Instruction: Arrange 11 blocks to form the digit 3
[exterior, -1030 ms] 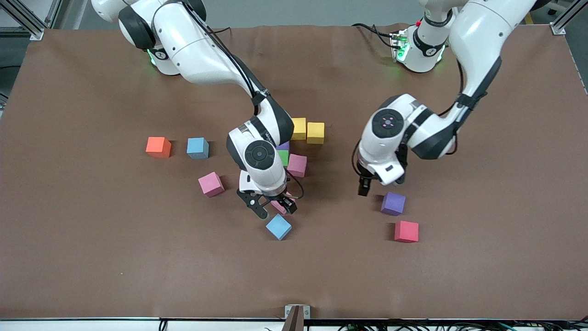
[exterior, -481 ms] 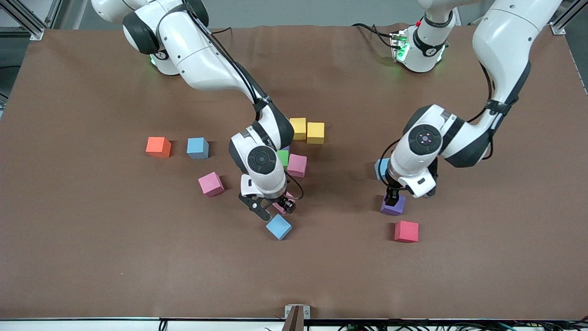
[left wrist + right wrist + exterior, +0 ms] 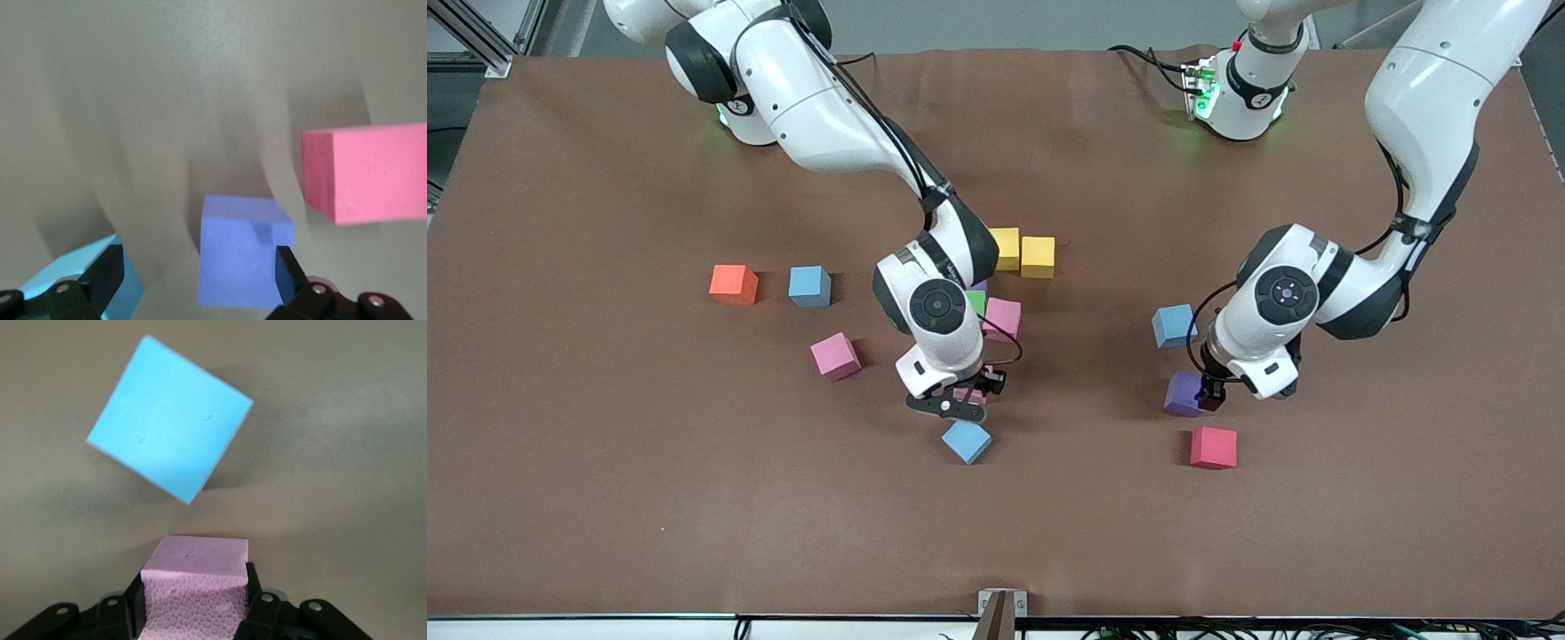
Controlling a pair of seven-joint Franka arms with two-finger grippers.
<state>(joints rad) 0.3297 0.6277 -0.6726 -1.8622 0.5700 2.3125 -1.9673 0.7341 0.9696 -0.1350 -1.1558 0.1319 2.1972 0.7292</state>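
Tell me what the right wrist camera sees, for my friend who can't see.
The right end effector grips a pink block between its fingers. A light blue block lies on the brown table below, turned cornerwise.

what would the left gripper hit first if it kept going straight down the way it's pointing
Most likely the purple block. The left gripper points down at the table with its fingers open, one on each side of that block. The red block and a blue block lie off to the sides, out of its line.
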